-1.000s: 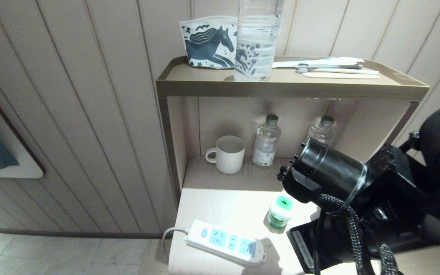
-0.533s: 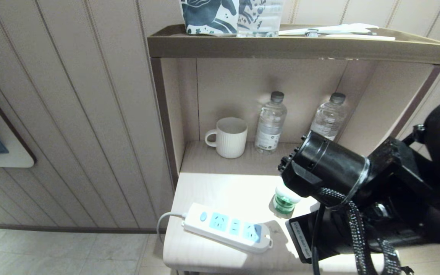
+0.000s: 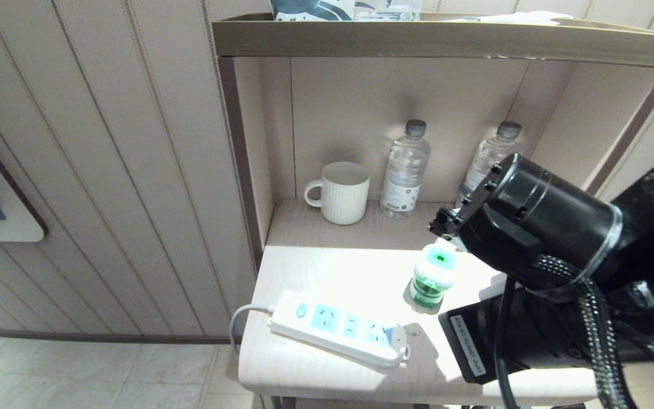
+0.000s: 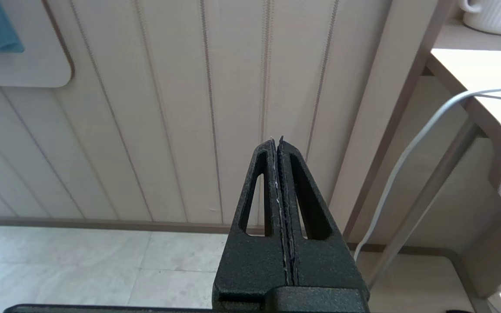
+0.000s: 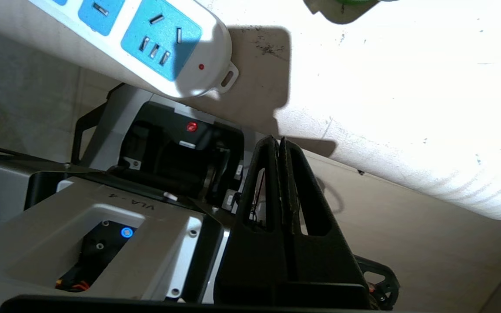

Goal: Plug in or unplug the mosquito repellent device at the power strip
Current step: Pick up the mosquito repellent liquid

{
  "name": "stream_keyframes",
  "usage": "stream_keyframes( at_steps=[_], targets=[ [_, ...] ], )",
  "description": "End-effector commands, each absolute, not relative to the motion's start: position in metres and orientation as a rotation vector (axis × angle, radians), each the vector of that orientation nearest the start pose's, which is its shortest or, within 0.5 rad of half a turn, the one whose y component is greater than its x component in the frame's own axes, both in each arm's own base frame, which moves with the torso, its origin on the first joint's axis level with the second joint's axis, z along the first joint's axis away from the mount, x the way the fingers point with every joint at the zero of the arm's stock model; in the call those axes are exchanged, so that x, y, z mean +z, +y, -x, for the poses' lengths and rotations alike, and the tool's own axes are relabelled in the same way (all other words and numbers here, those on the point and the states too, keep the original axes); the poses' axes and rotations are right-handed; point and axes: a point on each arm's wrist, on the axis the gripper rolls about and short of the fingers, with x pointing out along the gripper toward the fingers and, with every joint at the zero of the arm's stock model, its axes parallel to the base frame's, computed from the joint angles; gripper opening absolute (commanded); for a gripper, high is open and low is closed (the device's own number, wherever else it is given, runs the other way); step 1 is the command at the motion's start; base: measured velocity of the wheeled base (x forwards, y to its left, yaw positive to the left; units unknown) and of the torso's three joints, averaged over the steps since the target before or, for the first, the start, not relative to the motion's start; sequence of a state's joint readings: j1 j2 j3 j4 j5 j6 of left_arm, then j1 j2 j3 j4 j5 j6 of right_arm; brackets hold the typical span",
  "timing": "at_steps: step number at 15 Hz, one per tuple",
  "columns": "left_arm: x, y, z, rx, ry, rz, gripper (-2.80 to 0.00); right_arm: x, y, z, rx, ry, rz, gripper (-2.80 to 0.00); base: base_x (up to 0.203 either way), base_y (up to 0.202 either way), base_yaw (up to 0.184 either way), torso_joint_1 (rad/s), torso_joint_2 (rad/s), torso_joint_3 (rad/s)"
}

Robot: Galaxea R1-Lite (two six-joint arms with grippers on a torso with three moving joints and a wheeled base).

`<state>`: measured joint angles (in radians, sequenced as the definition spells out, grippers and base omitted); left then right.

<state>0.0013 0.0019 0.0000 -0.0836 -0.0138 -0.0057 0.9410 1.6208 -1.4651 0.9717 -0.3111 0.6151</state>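
Observation:
The mosquito repellent device (image 3: 432, 275), a green bottle with a white-and-green head, stands upright on the pale table (image 3: 327, 267), unplugged. Just left and in front of it lies the white power strip (image 3: 338, 335) with empty light-blue sockets; its end also shows in the right wrist view (image 5: 155, 39). My right arm's black wrist (image 3: 531, 227) hangs over the table's right side, close beside the device. My right gripper (image 5: 276, 141) is shut and empty, just off the table's front edge. My left gripper (image 4: 275, 140) is shut, parked low to the table's left, facing the wall panelling.
In the niche behind the table stand a white ribbed mug (image 3: 341, 193) and two clear water bottles (image 3: 405, 170) (image 3: 489, 156). A brown shelf (image 3: 418, 42) runs overhead. The strip's white cord (image 4: 407, 152) hangs off the table's left edge. My own base (image 5: 102, 217) sits under the front edge.
The whole head view has shifted: the top shelf has slid up almost out of the picture. My right wrist now sits higher and further right, uncovering the device's head.

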Motion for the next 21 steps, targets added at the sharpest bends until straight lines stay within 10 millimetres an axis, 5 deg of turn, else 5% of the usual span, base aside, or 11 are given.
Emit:
stream_keyframes(
  at_steps=[1, 5, 6, 7, 14, 21],
  targets=[
    [0.084, 0.000, 0.023, -0.013, -0.083, 0.005, -2.80, 0.254, 0.191, -0.143, 0.217, 0.993, 0.164, -2.80, 0.000, 0.000, 0.000, 0.000, 0.00, 0.000],
    [0.084, 0.000, 0.023, -0.013, -0.083, 0.005, -2.80, 0.236, 0.207, -0.146, 0.109, 0.909, 0.268, -2.80, 0.000, 0.000, 0.000, 0.000, 0.00, 0.000],
    [0.084, 0.000, 0.023, -0.013, -0.083, 0.005, -2.80, 0.237, 0.207, -0.146, 0.113, 0.898, 0.254, -2.09, 0.000, 0.000, 0.000, 0.000, 0.00, 0.000],
    [0.084, 0.000, 0.023, -0.013, -0.083, 0.005, -2.80, 0.238, 0.207, -0.146, 0.113, 0.896, 0.248, 0.00, 0.000, 0.000, 0.000, 0.000, 0.00, 0.000],
    [0.084, 0.000, 0.023, -0.013, -0.083, 0.005, -2.80, 0.242, 0.203, -0.149, 0.098, 0.882, 0.208, 0.00, 0.000, 0.000, 0.000, 0.000, 0.00, 0.000],
    [0.084, 0.000, 0.023, -0.013, -0.083, 0.005, -2.80, 0.230, 0.208, -0.199, 0.005, 0.824, 0.033, 0.00, 0.000, 0.000, 0.000, 0.000, 0.00, 0.000]
  ],
)
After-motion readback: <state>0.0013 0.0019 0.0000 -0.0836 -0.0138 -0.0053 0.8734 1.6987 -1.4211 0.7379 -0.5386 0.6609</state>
